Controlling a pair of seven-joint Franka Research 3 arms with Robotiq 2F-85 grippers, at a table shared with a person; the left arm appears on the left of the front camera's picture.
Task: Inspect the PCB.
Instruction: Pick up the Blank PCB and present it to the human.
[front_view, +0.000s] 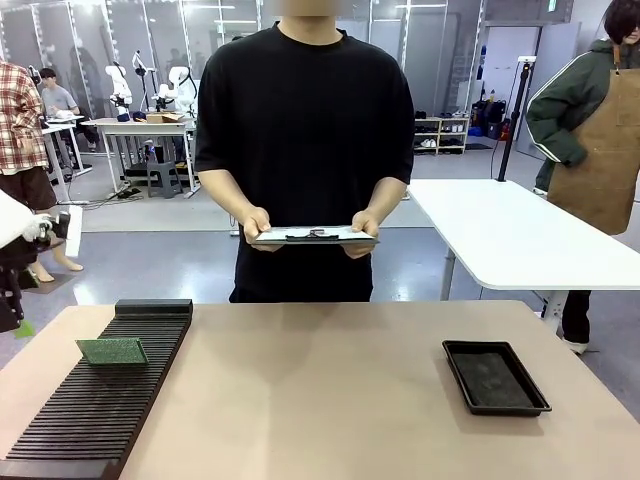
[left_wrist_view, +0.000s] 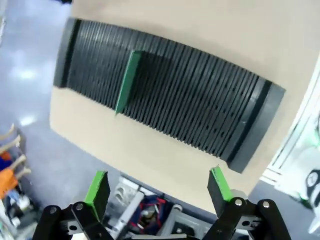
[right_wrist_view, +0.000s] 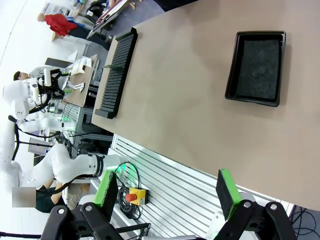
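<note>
One PCB (front_view: 112, 351) is sitting in one slotted rack (front_view: 95, 410), one black tray (front_view: 495, 377) is lying on one desk (front_view: 320, 400), one person (front_view: 305, 120) is holding one clipboard (front_view: 313, 235).

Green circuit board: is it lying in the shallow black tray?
No, the PCB sits in the slotted black rack at the table's left side, well apart from the tray.

Left hand (left_wrist_view: 157, 187) hangs open and empty beyond the surface's left edge; right hand (right_wrist_view: 167, 192), open and empty, hangs off its near edge.
</note>
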